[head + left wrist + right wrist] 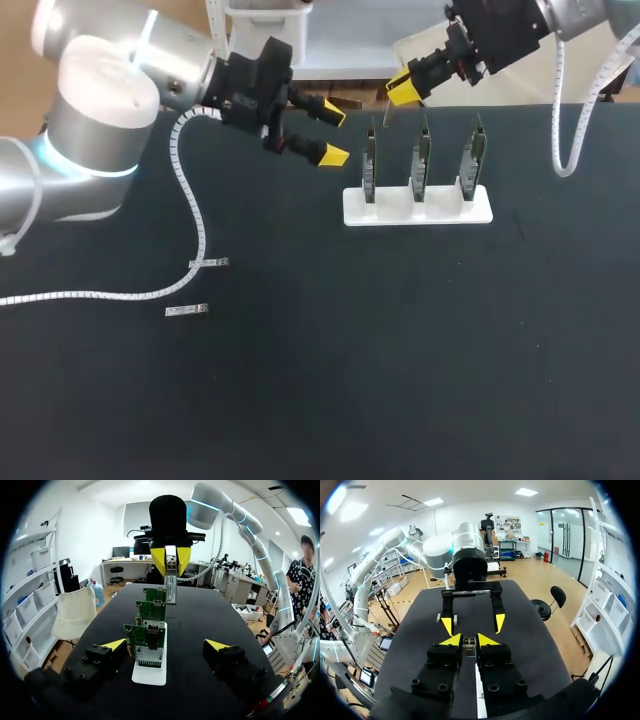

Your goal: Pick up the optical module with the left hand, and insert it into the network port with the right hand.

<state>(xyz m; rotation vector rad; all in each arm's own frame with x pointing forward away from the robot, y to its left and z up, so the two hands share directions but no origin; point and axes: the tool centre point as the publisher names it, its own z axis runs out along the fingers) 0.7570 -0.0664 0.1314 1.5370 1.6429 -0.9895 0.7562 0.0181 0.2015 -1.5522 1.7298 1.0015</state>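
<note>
At the far side of the worktop (pixel 400 380), a white stand (pixel 440 212) holds three green circuit boards (pixel 422 160) upright in a row, each in its own slot.

Right hand (pixel 403 88): enters from the far right corner and hangs above and behind the row, between the first and second board as seen from the head view. Its yellow-tipped fingers are closed on the optical module (pixel 170 587), a narrow silver piece that hangs lengthwise below the tips. The right wrist view confirms this, with both tips pressed against the module (pixel 468 642) from two sides.

Module position: held off the worktop. From the left wrist view, its lower end sits beside the top edge of the farthest board. Contact with that board cannot be determined. It is not seated in any port.

Left hand (pixel 333 132): enters from the left and hovers above the worktop, just left of the stand. Its fingers are spread wide and hold nothing. From its own wrist view the row of boards lies ahead of it, in line with the gap between the fingers. The nearest board carries a silvery network port (pixel 149 656) at its lower part, just above the stand.

Other items: two small silver modules lie flat on the worktop at the left, one (pixel 208 263) beside the left arm's white cable conduit (pixel 190 215), the other (pixel 187 311) a little nearer the front edge. Both are well apart from the stand.
</note>
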